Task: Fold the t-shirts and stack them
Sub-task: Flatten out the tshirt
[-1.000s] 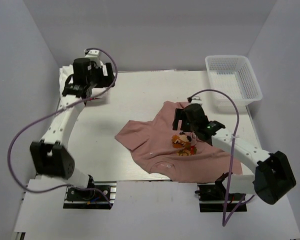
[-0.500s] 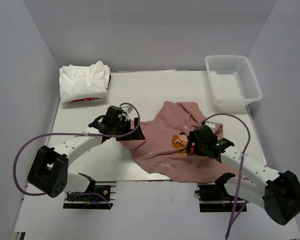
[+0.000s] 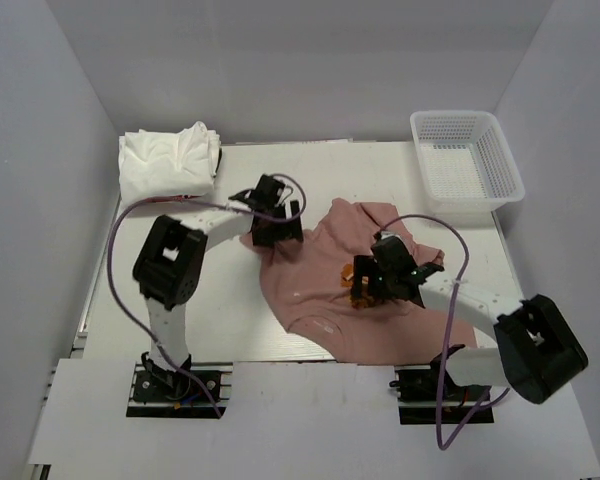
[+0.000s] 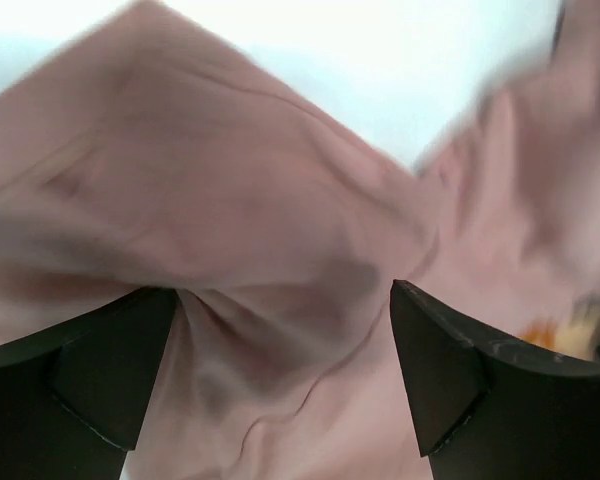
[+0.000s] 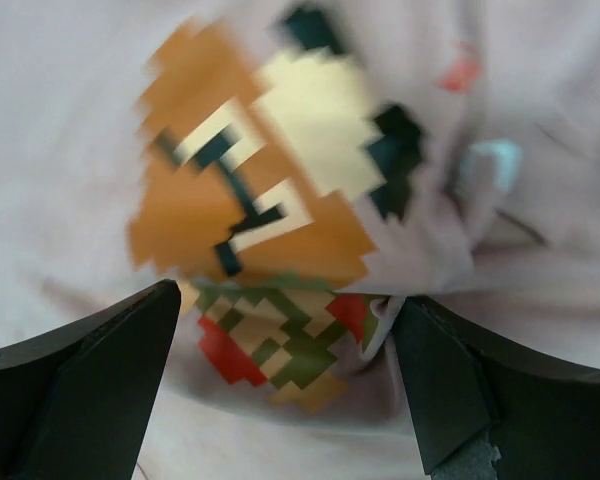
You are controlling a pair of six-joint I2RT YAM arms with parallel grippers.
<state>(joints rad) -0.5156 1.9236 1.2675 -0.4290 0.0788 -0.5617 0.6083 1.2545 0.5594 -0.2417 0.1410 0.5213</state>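
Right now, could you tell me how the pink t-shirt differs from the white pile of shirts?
The pink t-shirt lies crumpled mid-table; the white pile sits folded at the far left corner. The pink t-shirt shows a pixel-art print; the white pile looks mostly plain. The left end effector and right end effector are open over the pink t-shirt; neither is near the white pile. Both rest on the table.

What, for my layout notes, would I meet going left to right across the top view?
In order: folded white t-shirts → left gripper → right gripper → white mesh basket. The pink t-shirt spreads under both grippers, so it is left out.
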